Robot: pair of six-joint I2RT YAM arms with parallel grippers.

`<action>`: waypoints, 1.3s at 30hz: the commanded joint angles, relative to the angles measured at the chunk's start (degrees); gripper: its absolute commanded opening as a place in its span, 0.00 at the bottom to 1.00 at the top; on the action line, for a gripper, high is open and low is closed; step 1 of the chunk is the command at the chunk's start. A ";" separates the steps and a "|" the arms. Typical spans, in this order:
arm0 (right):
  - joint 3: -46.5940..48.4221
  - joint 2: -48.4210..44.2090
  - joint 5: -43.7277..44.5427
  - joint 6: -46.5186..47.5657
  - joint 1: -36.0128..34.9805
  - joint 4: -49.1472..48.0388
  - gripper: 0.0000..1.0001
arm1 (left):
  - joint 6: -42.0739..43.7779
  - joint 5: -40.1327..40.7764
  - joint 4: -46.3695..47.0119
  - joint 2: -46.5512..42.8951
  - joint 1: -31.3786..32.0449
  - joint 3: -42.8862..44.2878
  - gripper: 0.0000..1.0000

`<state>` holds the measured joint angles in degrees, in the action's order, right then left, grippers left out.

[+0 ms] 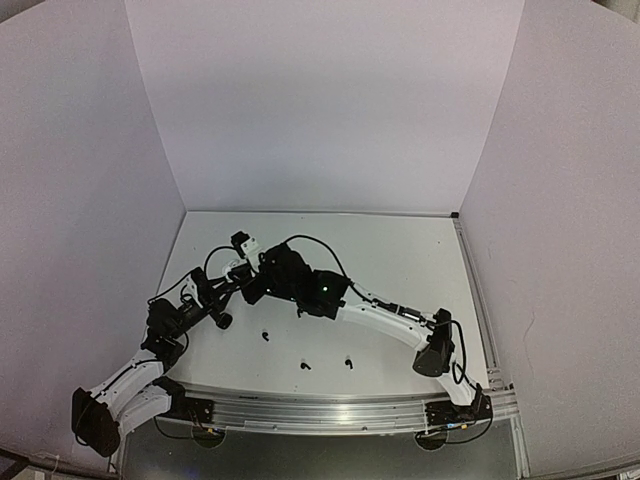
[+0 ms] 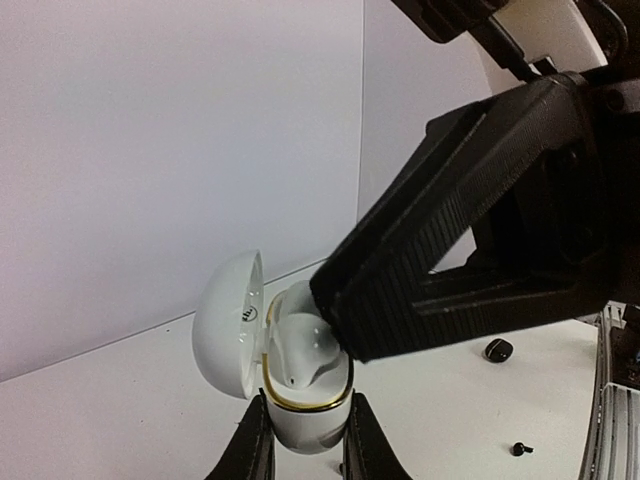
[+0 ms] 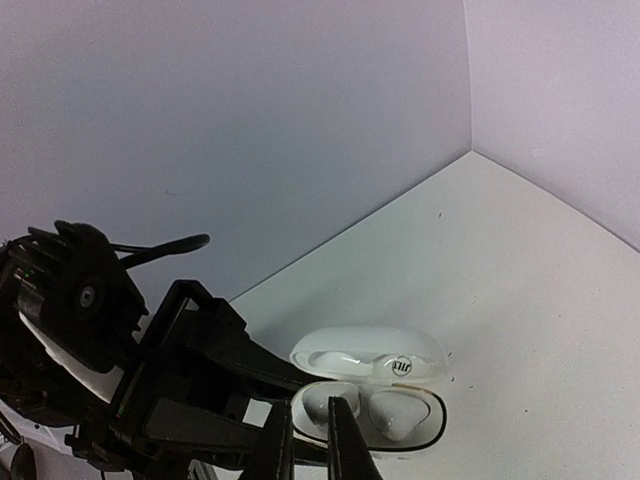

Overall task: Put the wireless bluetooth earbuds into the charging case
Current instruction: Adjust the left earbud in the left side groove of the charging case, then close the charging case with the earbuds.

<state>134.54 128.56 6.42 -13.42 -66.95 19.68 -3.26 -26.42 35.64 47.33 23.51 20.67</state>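
Left wrist: left pincer clamps open white gold-rimmed charging case; right pincer slightly open, at white earbud.

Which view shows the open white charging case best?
Right wrist: the charging case is open, with its wells and the lid's inside visible. Left wrist shows it side-on, partly behind the right tool. Top external barely shows it among the arms.

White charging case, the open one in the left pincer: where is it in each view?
Top external: the white pebble-shaped plastic charging case is left of centre, where both arms meet.
Left wrist: bottom centre, lid swung open to the left.
Right wrist: lower centre-right.
Shared landmark: the black right pincer, tips at the case's open mouth.
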 commanded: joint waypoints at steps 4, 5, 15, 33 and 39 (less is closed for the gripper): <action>0.10 -3.12 -1.12 0.30 -1.70 2.20 0.14 | 1.03 -0.57 1.79 -0.06 0.05 3.57 0.00; 0.28 -3.24 -0.87 0.47 -1.70 2.20 0.14 | 1.05 -0.64 1.76 -0.07 0.06 3.55 0.00; -0.74 -8.22 1.87 1.78 -1.71 2.20 0.23 | 4.01 -1.02 0.31 0.85 0.07 2.54 0.00; -1.28 -5.52 15.07 -1.31 -1.61 3.23 0.33 | 40.71 -17.83 -15.36 -1.92 0.05 1.55 0.00; -1.35 -3.21 13.51 -3.26 -1.61 7.23 0.33 | 45.68 -20.71 -16.68 -2.53 0.16 1.98 0.00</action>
<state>132.09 123.44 19.06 -14.20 -68.55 22.81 35.12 -43.42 20.96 45.72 23.46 20.62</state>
